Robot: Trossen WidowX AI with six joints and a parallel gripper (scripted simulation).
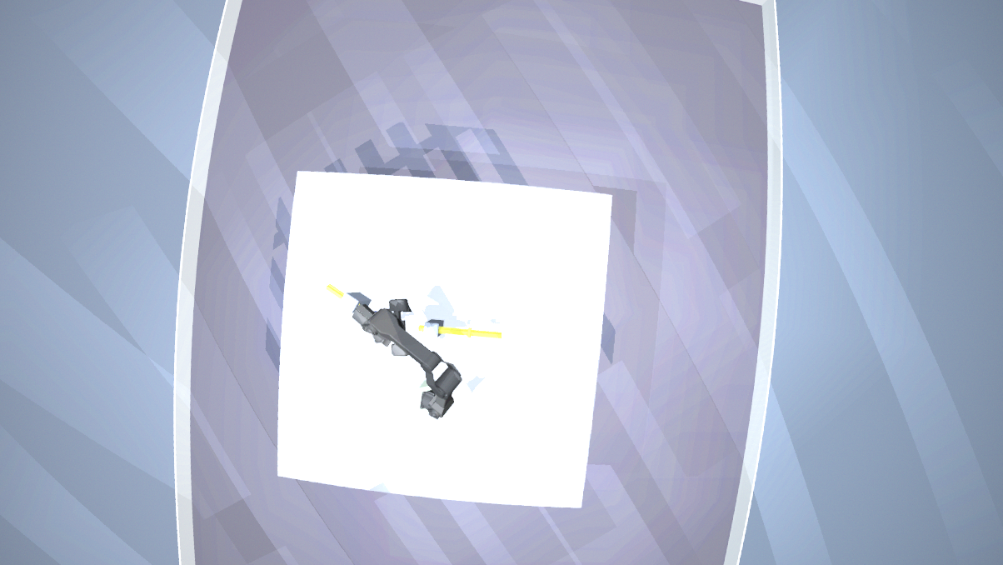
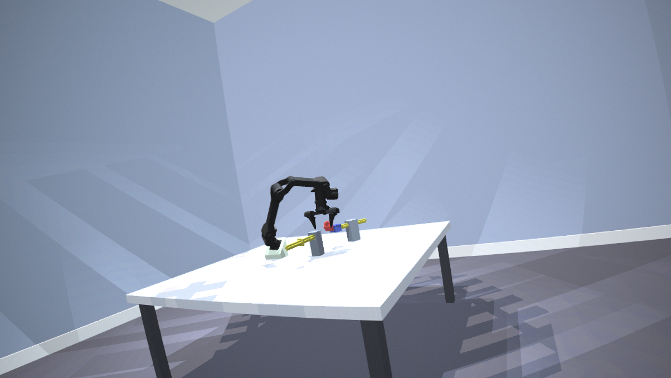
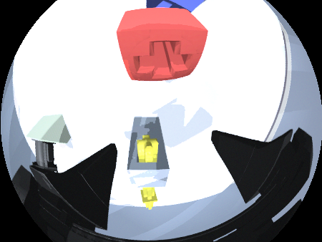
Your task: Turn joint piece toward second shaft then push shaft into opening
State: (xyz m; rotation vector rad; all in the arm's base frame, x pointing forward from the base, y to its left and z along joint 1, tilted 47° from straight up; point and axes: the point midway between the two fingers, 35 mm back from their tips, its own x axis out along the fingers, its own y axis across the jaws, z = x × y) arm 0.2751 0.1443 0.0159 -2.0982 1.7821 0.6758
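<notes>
Tabletop glaring white, detail washed out; faint shadows on it; wrist view bowed at edges; light source unclear, probably overhead

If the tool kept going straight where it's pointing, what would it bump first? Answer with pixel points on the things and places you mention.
Probably the white table [image 1: 491,435] [image 2: 281,297] [image 3: 71,79], though depth is unclear: a finger might clip the red piece [image 2: 327,226] [image 3: 161,22] or nearer gray block [image 1: 436,324] [image 2: 316,245] [image 3: 148,174].

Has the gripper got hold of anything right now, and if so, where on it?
Nothing is held: the gripper stands open, with the red joint piece outside its fingers.
</notes>
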